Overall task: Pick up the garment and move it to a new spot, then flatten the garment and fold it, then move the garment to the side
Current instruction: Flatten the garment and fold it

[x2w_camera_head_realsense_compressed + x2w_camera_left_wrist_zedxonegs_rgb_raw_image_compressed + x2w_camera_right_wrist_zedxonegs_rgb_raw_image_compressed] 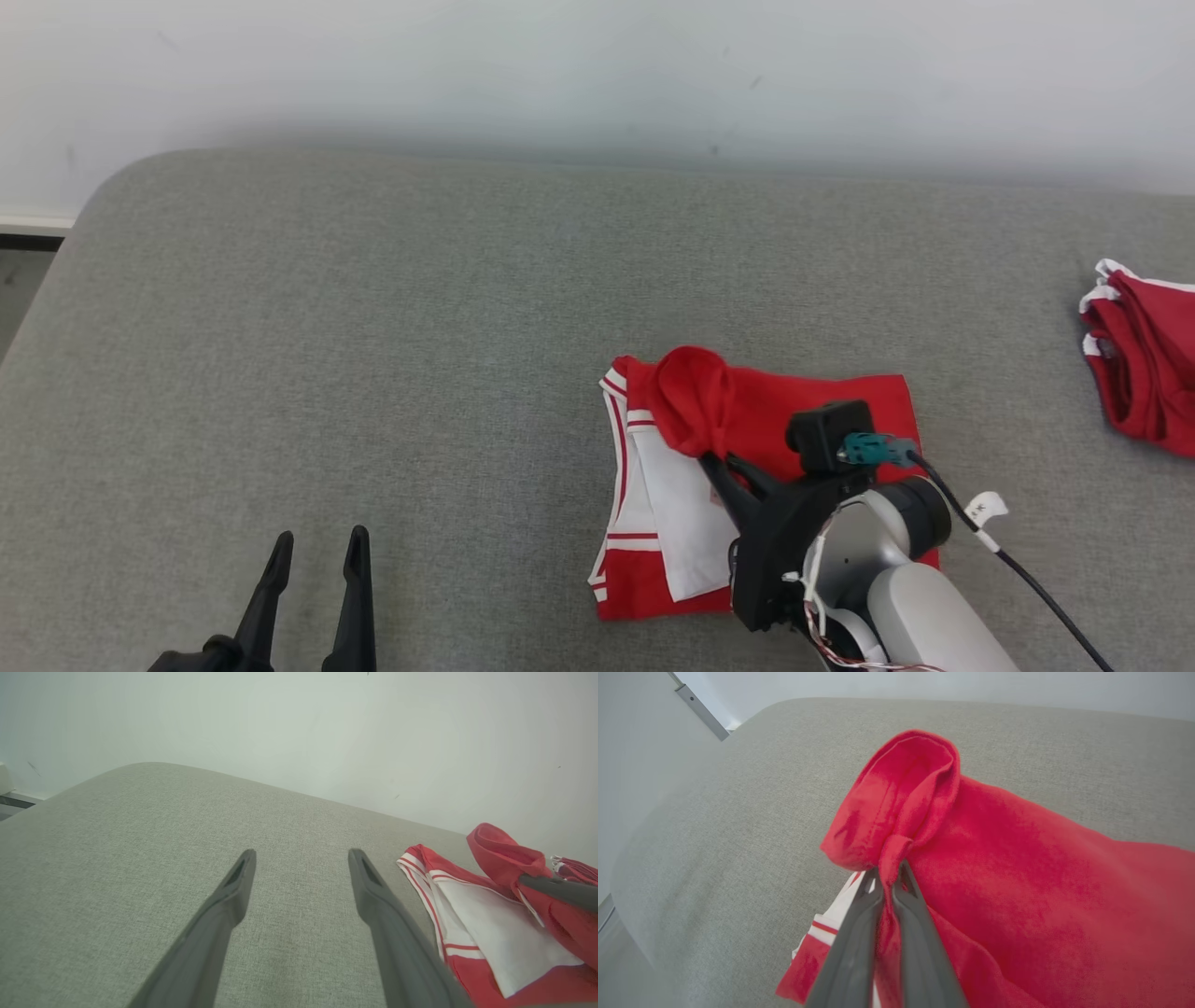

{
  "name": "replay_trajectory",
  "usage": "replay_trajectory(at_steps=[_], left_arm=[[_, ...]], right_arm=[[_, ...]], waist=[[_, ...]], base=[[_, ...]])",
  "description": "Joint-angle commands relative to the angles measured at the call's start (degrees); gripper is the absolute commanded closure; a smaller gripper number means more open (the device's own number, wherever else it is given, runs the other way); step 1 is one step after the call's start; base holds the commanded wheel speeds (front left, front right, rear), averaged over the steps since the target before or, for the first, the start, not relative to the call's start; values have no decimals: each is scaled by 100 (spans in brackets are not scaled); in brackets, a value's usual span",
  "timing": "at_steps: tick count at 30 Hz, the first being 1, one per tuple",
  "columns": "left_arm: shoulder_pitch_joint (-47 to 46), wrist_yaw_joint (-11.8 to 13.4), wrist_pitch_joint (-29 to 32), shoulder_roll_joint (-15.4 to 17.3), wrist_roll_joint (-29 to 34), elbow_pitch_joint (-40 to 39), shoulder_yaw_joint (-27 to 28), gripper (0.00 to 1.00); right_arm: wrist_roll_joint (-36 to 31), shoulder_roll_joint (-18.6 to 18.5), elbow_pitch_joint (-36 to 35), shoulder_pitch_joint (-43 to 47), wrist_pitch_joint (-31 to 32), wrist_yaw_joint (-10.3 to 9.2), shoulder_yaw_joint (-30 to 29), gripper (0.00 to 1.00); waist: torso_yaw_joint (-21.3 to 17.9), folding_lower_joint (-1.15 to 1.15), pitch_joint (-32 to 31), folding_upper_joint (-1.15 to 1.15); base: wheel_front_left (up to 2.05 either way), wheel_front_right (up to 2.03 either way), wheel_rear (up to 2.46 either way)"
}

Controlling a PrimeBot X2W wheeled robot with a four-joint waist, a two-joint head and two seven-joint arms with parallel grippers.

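The left claw (320, 535) sits at the near left above the grey upholstered surface (373, 327), jaws spread wide and holding nothing, well apart from the garment (840, 397). The garment, red with white panels and stripes, lies partly folded right of centre on the surface. The right claw (707, 457) is closed on a bunched fold of its red fabric, lifting that fold above the white panel. A second red garment (1144, 364) lies at the far right edge, well apart.
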Motion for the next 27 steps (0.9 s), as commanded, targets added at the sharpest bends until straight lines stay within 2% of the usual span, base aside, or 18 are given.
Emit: replay_trajectory(at_steps=[1,18,20,27], left_arm=[[-33,-7,-36,-13,-39,25,-15,0],[-70,-13,-67,22,-68,144,-104,0],[-82,-13,-69,23,-71,157,-122,0],[-25,24,-76,45,-77,205,-145,0]], right_arm=[[29,-11,117,-107,-82,-13,80,100],[437,-6,1352,-657,-732,-14,496,100],[673,-4,1417,-695,-790,-14,624,0],[1569,-9,1366,-932,-1309,-14,782,0]], waist=[[63,0,11,0],[263,0,-4,0],[277,0,-7,0],[264,0,-100,0]], base=[[0,0,0],[0,0,0],[0,0,0],[0,0,0]])
